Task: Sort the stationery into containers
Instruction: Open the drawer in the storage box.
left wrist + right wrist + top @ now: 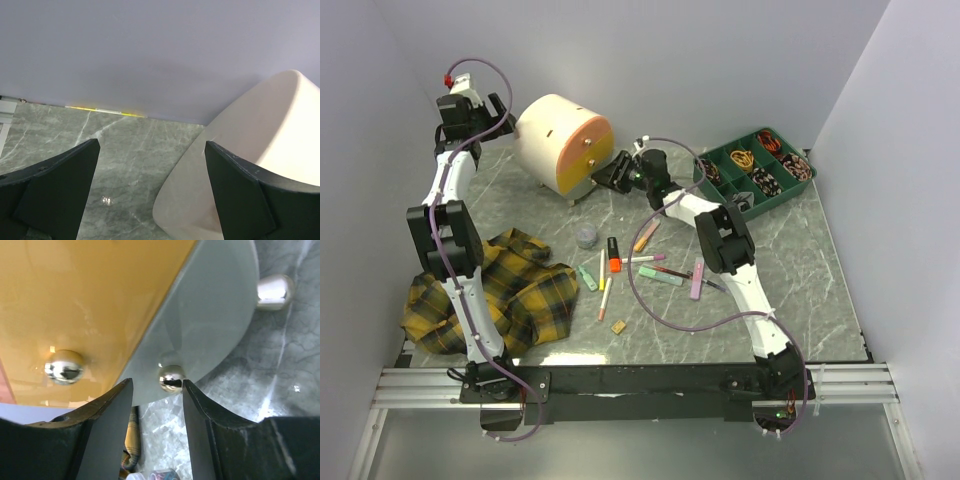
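Three drawers [588,140] and three small knobs are counted on the front of the cream mini chest [552,130]. One knob [171,378] is bracketed by the right gripper [157,385], jaws apart, not clamped on it. The left gripper [152,147] is parked right behind the chest, spread wide, nothing in it. Left loose on the table [800,260] in front of the chest: five chunky highlighters [614,253], roughly four thin pens [602,268], one clear pot [586,236], one tan block [618,326].

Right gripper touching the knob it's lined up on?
Cannot tell. Right wrist view: the knob sits between the fingers of the right gripper, clear of one, outline meeting the other; depth unclear.
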### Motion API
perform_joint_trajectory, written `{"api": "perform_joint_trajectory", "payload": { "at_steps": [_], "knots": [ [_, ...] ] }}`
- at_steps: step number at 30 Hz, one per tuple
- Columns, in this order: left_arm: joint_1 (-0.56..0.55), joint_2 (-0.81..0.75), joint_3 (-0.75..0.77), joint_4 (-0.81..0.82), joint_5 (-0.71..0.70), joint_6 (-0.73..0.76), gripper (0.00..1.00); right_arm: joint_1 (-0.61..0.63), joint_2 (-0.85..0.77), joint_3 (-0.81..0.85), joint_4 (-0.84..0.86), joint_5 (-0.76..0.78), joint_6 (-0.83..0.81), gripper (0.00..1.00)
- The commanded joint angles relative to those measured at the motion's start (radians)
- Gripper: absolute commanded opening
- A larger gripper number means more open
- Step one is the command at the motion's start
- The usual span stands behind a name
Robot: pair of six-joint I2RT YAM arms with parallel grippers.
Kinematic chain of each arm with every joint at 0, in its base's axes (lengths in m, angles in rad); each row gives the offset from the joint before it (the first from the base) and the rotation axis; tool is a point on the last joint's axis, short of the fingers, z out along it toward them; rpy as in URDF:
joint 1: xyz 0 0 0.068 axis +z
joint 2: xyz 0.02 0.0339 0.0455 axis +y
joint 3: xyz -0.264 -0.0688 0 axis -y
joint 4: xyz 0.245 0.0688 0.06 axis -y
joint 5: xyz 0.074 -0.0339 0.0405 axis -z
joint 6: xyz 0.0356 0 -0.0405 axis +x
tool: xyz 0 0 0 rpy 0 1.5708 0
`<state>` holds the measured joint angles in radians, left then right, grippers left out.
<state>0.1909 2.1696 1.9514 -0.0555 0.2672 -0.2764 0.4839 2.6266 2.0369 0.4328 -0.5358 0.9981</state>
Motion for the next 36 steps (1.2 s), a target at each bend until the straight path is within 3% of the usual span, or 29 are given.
{"api": "perform_joint_trajectory", "payload": {
  "at_steps": [1,22,36],
  "knots": [
    [-0.001,-0.039,-0.008,0.040,-0.002,-0.001,0.93,0.016,0.032,0.054,0.026,-0.007,-0.009,0.52],
    [-0.024,-0.024,-0.006,0.031,-0.043,0.011,0.95,0.019,0.062,0.092,0.049,-0.009,-0.019,0.48],
    [-0.024,-0.011,0.007,0.032,-0.051,0.009,0.95,0.022,0.033,0.057,0.057,-0.033,-0.044,0.33]
  ]
}}
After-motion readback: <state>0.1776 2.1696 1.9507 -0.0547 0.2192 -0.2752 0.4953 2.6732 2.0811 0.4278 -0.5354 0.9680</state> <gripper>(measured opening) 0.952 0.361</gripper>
